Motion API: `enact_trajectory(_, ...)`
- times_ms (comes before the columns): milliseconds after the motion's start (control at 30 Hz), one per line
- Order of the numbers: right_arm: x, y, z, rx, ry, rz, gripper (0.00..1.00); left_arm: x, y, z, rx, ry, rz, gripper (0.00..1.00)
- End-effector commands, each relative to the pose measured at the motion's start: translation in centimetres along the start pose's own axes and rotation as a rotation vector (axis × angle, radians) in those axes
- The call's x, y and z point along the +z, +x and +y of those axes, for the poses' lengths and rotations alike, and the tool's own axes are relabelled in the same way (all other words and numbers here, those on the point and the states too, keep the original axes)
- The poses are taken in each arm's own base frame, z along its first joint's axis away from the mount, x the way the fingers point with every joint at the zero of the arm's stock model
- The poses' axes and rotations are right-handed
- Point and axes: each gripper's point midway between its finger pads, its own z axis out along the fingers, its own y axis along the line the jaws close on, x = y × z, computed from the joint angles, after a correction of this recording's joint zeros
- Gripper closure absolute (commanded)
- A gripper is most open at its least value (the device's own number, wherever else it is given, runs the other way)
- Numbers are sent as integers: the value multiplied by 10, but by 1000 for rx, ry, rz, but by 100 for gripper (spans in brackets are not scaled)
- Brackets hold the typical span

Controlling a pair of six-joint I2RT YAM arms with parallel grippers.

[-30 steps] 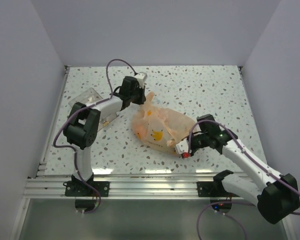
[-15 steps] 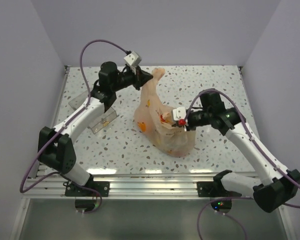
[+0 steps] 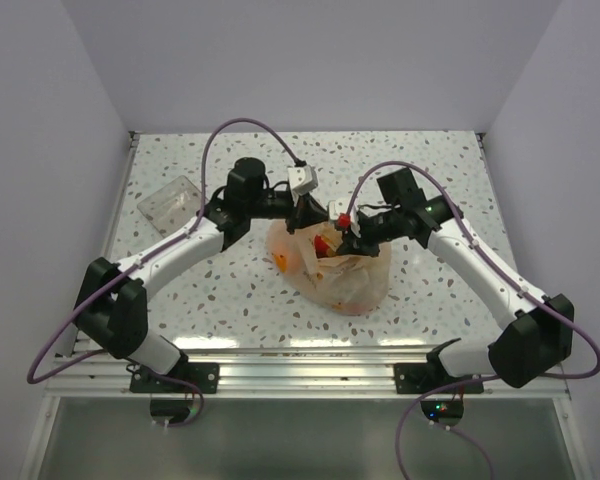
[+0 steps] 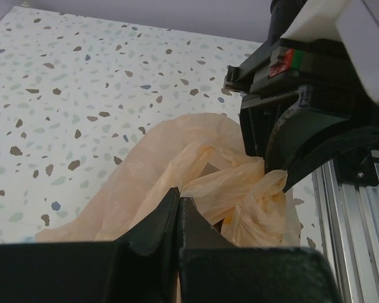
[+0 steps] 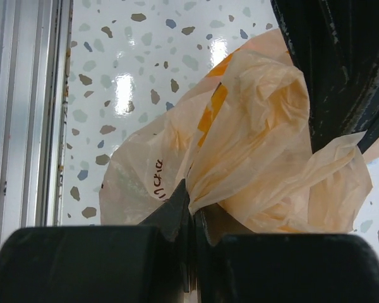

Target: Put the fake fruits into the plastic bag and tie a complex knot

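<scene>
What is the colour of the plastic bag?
The bag is translucent peach-orange with darker orange print, clearest in the right wrist view.

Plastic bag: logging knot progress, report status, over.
Left gripper shut on plastic bag. Right gripper shut on it too. Fake fruits inside. Clear tray well aside.

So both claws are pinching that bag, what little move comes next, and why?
Probably cross the two pinched ends: carry the left claw over the right claw. Each is shut on a bunched strip of the bag, the two hang close together above it, and fruit already shows through its skin, so only the knot seems left.
</scene>
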Motion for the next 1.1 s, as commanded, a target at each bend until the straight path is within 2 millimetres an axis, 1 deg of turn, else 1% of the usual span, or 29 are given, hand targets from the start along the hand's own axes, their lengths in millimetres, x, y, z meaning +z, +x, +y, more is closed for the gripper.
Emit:
enact_trajectory(0,-5,-16,-3,-15,20,-39,96,-5,-16,-26,72,119,-43,100)
enact_trajectory(100,-4,-16,-4,-11,23,-46,89,-5,-19,-35,61,166,-66,100)
enact_trajectory(167,-4,-17,-5,1,28,-48,86,-3,-16,-37,45,181,-64,100)
enact_trajectory(200,-4,-18,-6,3,32,-53,84,-3,-18,-39,29,188,-70,100)
enact_trajectory(233,-4,-19,-7,6,37,-52,84,-2,-19,-37,9,177,-74,100)
enact_trajectory(267,-5,-19,-6,11,39,-54,87,-2,-16,-37,-68,175,-70,100)
enact_trajectory(300,-6,-20,-9,8,58,-58,91,-4,-21,-30,-86,159,-95,100)
enact_trajectory(333,-6,-19,-9,6,62,-60,97,-4,-18,-24,-136,139,-99,100)
enact_trajectory(367,-5,-15,-6,5,62,-55,98,-6,-14,-20,-249,124,-97,100)
enact_trajectory(400,-8,-21,-9,-23,95,-76,99,-13,-25,-10,-245,111,-157,100)
enact_trajectory(467,-11,-20,-10,-31,123,-83,100,-21,-25,-3,-320,95,-204,100)
enact_trajectory(500,-12,-21,-7,-51,132,-92,100,-27,-40,1,-341,94,-266,100)
enact_trajectory(567,-10,-21,-3,-55,123,-113,100,-30,-48,-1,-345,117,-295,100)
enact_trajectory(600,-11,-24,-3,-66,125,-127,100,-28,-51,-7,-348,141,-299,100)
enact_trajectory(667,-9,-27,-3,-65,115,-147,100,-22,-50,-11,-349,170,-285,100)
enact_trajectory(733,-7,-31,-7,-70,117,-160,98,-17,-45,-21,-351,211,-263,100)
enact_trajectory(767,-7,-32,-8,-72,115,-163,98,-15,-42,-22,-358,218,-256,100)
enact_trajectory(833,-5,-33,-11,-75,120,-170,94,-13,-41,-27,-358,247,-255,100)
enact_trajectory(900,-4,-33,-15,-75,132,-173,90,-17,-46,-37,-366,295,-278,100)
enact_trajectory(967,-3,-31,-16,-68,135,-172,88,-18,-43,-42,-417,324,-277,100)
enact_trajectory(1000,-2,-33,-18,-70,143,-179,87,-17,-43,-45,-412,339,-279,100)
enact_trajectory(1067,-2,-34,-19,-53,148,-188,82,-14,-35,-42,-423,338,-259,100)
